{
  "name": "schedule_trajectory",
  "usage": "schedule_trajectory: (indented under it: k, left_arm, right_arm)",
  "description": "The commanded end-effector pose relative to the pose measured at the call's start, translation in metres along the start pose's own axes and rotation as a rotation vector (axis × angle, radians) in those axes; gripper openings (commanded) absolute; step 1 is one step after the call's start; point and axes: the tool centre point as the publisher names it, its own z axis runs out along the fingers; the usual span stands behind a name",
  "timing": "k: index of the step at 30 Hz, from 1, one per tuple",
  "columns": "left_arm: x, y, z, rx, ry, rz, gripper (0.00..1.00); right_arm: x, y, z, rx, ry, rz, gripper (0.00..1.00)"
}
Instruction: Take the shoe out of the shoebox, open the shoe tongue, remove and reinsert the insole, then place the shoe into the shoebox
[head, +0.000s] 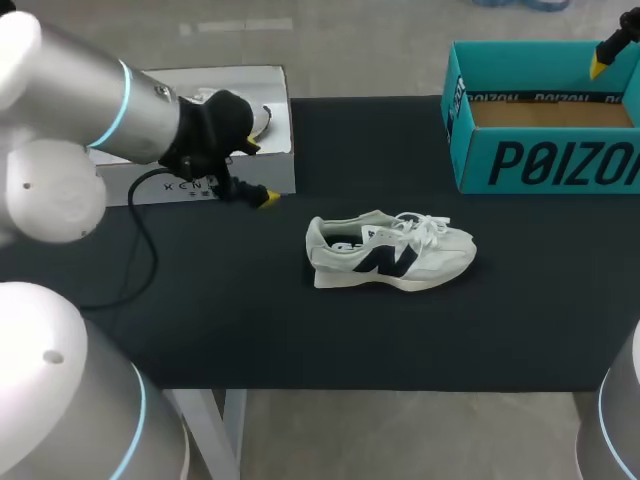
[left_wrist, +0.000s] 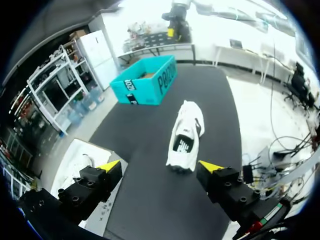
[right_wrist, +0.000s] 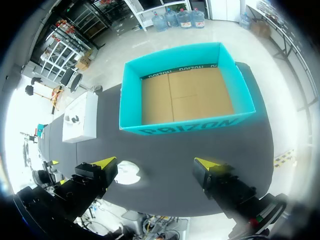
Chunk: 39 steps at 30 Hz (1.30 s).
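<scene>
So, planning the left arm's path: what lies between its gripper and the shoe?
Nothing: only bare black tabletop separates the left gripper from the shoe, clear in the left wrist view.

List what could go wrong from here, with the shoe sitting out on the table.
1. The shoe has loose laces over its tongue; fingers reaching for the tongue may snag them.
2. Nothing pins the shoe: the left gripper and right gripper are both open and away from it, so a one-arm pull might drag it along the table.
3. The right gripper hangs above the shoebox; heading for the shoe, it could clip a wall.
</scene>
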Motion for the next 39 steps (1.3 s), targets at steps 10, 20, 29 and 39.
schedule_trajectory:
  k: [10, 20, 29, 39]
  left_arm:
    - [0.007, 0.013, -0.009, 0.189, 0.346, 0.377, 1.0]
    - [0.007, 0.013, -0.009, 0.189, 0.346, 0.377, 1.0]
    - [0.021, 0.023, 0.018, 0.204, 0.455, 0.3, 1.0]
    - [0.039, 0.046, 0.069, 0.219, 0.547, 0.221, 1.0]
  right_arm:
    - [0.0, 0.0, 0.0, 0.0, -0.002, 0.001, 1.0]
    - [0.0, 0.0, 0.0, 0.0, -0.002, 0.001, 1.0]
    - [0.0, 0.0, 0.0, 0.0, -0.002, 0.001, 1.0]
    - [0.0, 0.0, 0.0, 0.0, -0.002, 0.001, 1.0]
